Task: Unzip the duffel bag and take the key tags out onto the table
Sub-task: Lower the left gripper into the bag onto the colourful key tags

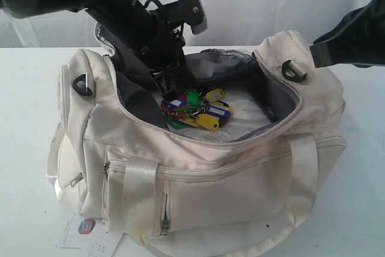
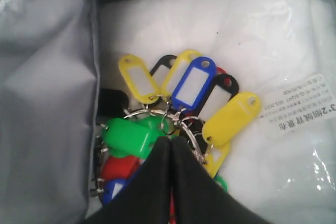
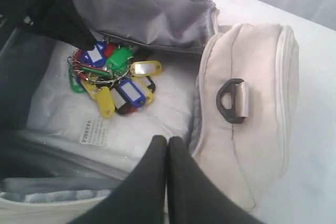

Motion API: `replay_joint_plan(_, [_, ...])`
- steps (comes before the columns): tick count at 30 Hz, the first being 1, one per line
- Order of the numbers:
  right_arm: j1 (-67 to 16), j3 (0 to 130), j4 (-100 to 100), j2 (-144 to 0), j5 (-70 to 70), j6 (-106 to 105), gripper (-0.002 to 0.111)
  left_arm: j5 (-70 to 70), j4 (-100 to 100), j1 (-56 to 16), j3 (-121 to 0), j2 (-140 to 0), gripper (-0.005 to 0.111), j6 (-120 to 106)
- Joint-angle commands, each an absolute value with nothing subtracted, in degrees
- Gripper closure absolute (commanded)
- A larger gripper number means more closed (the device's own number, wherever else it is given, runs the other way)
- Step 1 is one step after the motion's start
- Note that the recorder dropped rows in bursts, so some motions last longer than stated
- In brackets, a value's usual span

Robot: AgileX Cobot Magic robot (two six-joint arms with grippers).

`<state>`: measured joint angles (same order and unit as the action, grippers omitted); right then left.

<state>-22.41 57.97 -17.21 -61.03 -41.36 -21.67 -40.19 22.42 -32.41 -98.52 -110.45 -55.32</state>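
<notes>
The cream duffel bag [image 1: 240, 191] stands unzipped on the white table [image 1: 24, 88], its dark grey lining [image 3: 152, 14] folded back. Inside, the key tags [image 1: 195, 112] lie in a bunch on white plastic-wrapped stuffing; blue, yellow, green, red and black tags [image 2: 194, 85] hang from metal rings. My left gripper [image 2: 170, 140] reaches down into the bag, its fingers pressed together at the rings of the bunch [image 3: 115, 77]. My right gripper [image 3: 167, 141] is shut and empty, hovering above the bag's right end [image 1: 316, 52] beside a black D-ring [image 3: 231, 100].
A white paper label with a red-blue logo [image 1: 90, 233] lies on the table at the bag's front left. A printed sticker [image 2: 299, 103] sits on the stuffing near the tags. Shiny strap handles [image 1: 141, 191] hang down the bag's front. A white curtain closes off the back.
</notes>
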Motion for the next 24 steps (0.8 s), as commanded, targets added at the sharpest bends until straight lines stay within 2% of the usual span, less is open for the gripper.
replay_joint_plan(1, [-22.2,57.2,-16.9,-60.4,-39.6,-20.7,0.108,-41.4,22.0,-34.4,-100.1,-113.4,0.080,-55.8])
replay_joint_plan(6, [-22.2,57.2,-16.9,-60.4,-39.6,-20.7,0.108,-39.9,20.9,-36.1,-100.1,-115.7,0.025,-57.1])
replay_joint_plan(8, [-22.2,57.2,-17.0,-60.4,-39.6,-20.7,0.108,-38.3,19.0,-36.2,-100.1,-116.7,0.015,-54.9])
replay_joint_plan(20, [-22.2,57.2,-18.3,-60.4,-39.7,-20.7,0.108,-36.0,14.5,-36.2,-100.0,-119.6,0.015,-49.4])
replay_joint_plan(22, [-22.2,57.2,-18.3,-60.4,-39.8,-20.7,0.108,-35.2,14.5,-36.2,-100.0,-119.6,0.018,-48.2])
replay_joint_plan(24, [-22.2,57.2,-18.3,-60.4,-39.8,-20.7,0.108,-35.2,14.5,-36.2,-100.0,-119.6,0.028,-48.1])
